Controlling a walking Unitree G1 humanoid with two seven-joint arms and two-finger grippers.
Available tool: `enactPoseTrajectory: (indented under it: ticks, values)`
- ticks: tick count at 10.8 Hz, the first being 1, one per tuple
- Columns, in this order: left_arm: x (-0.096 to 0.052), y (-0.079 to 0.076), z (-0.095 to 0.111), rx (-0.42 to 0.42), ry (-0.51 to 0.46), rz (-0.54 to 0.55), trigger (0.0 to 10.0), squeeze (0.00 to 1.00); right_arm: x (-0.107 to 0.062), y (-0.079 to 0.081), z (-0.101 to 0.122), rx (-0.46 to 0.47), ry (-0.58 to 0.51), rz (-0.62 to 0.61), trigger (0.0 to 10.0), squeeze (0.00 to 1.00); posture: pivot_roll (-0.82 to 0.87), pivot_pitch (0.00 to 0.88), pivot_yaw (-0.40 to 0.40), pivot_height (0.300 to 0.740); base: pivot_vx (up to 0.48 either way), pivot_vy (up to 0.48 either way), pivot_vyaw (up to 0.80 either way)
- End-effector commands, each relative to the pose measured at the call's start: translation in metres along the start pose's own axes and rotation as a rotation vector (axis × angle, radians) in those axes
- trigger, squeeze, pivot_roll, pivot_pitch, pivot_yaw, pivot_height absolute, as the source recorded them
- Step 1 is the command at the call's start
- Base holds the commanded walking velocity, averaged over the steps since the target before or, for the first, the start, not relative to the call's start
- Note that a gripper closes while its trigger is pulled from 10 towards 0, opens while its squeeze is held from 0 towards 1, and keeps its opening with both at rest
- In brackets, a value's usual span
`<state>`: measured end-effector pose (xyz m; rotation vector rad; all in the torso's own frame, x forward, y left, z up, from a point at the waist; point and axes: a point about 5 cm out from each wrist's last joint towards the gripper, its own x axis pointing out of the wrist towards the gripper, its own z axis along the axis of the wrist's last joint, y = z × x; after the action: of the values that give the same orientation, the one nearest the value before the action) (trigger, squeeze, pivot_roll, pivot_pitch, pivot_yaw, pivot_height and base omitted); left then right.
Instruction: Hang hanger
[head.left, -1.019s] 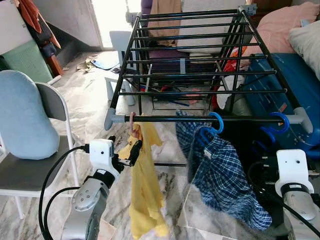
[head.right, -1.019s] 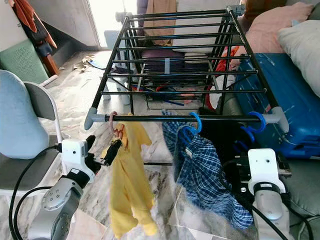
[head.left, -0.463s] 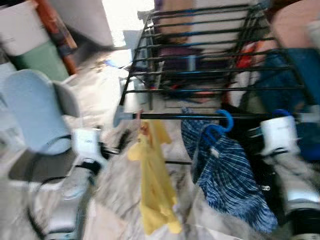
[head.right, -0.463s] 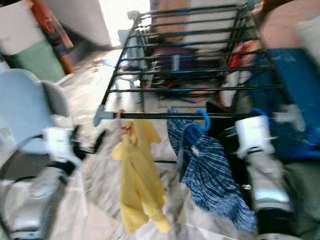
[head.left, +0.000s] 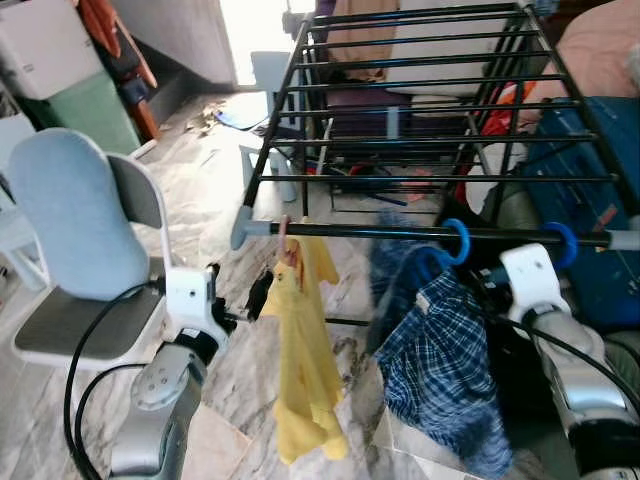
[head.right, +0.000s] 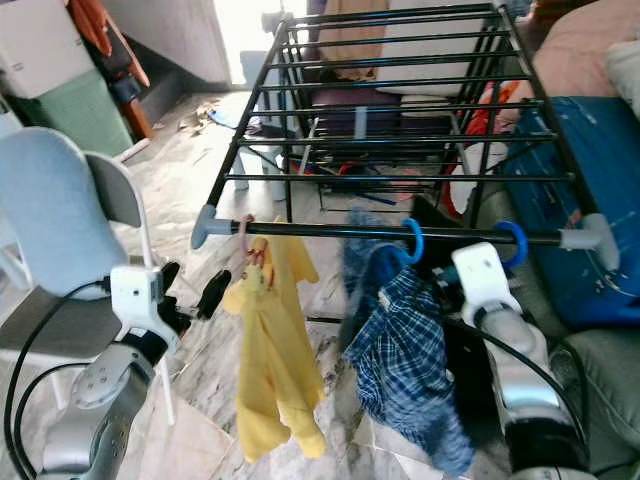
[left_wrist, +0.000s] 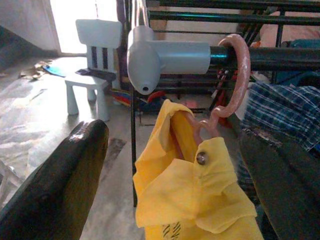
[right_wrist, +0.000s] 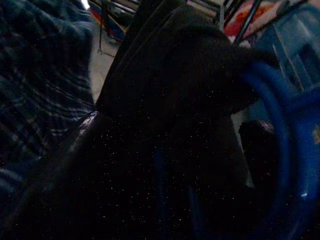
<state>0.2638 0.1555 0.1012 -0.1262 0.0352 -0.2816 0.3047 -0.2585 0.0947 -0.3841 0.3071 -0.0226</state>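
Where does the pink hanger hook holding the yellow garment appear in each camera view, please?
Left eye view: pink hanger hook over the front rail, near its grey end cap.
Right eye view: same spot, beside the cap.
Left wrist view: up close, hooked on the rail.
Right wrist view: too dark to tell.
Shared landmark: the grey end cap.

Glossy black metal rack (head.left: 420, 120), smooth pink plastic hanger (left_wrist: 235, 80) — soft yellow cloth (head.left: 300, 370), polished marble floor (head.left: 200, 190).

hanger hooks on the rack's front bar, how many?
3. A pink hook near the bar's left end carries the yellow garment; a blue hook mid-bar holds the plaid shirt; another blue hook hangs near the right end. The clothes may hide more.
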Motion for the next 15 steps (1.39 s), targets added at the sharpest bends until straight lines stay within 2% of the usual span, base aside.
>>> enactPoseTrajectory:
  ticks: [1,3,5,6,7,9,11,12,13,14,15]
  values:
    - [-0.002,0.003,0.003,0.009,-0.002,0.005,10.0,0.0,-0.002,-0.004,-0.006,0.019,0.026,-0.026,10.0,0.0,-0.2,0.0,0.08,0.74,0.0,0.0,0.0]
    - [0.002,0.001,0.004,0.013,0.004,-0.028,10.0,0.0,-0.011,-0.007,-0.004,-0.002,-0.046,-0.064,10.0,0.0,-0.22,0.0,0.09,0.74,0.0,0.0,0.0]
    - [0.005,-0.002,0.004,0.016,0.005,-0.051,10.0,0.0,-0.031,-0.007,-0.008,-0.008,-0.107,-0.148,10.0,0.0,-0.23,0.0,0.096,0.74,0.0,0.0,0.0]
    - [0.004,-0.003,0.003,0.013,0.007,-0.055,10.0,0.0,-0.042,-0.009,-0.004,-0.015,-0.176,-0.189,10.0,0.0,-0.23,0.0,0.098,0.74,0.0,0.0,0.0]
    - [0.003,-0.003,0.002,0.012,0.009,-0.058,10.0,0.0,-0.045,-0.01,-0.002,-0.011,-0.191,-0.19,10.0,0.0,-0.23,0.0,0.1,0.74,0.0,0.0,0.0]
    - [0.004,-0.006,0.001,0.007,0.014,-0.071,10.0,0.0,-0.052,-0.01,-0.006,-0.037,-0.168,-0.187,10.0,0.0,-0.24,0.0,0.102,0.74,0.0,0.0,0.0]
    - [0.006,-0.007,0.0,0.006,0.016,-0.078,10.0,0.0,-0.053,-0.02,-0.011,-0.043,-0.131,-0.2,10.0,0.0,-0.25,0.0,0.104,0.74,0.0,0.0,0.0]
    - [0.008,-0.009,-0.001,0.005,0.021,-0.087,10.0,0.0,-0.045,-0.02,-0.024,0.004,-0.025,-0.137,10.0,0.0,-0.25,0.0,0.102,0.74,0.0,0.0,0.0]
    - [0.008,-0.009,-0.001,0.004,0.021,-0.087,10.0,0.0,-0.039,-0.017,-0.031,0.023,0.025,-0.082,10.0,0.0,-0.25,0.0,0.097,0.74,0.0,0.0,0.0]
    - [0.007,-0.009,-0.002,0.004,0.022,-0.083,10.0,0.0,-0.035,-0.012,-0.037,0.045,0.074,-0.035,2.6,0.0,-0.24,0.0,0.092,0.74,0.0,0.0,0.0]
    - [0.007,-0.009,-0.002,0.005,0.022,-0.081,10.0,0.0,-0.032,-0.01,-0.04,0.094,0.1,-0.011,0.0,0.0,-0.24,0.0,0.088,0.74,0.0,0.0,0.0]
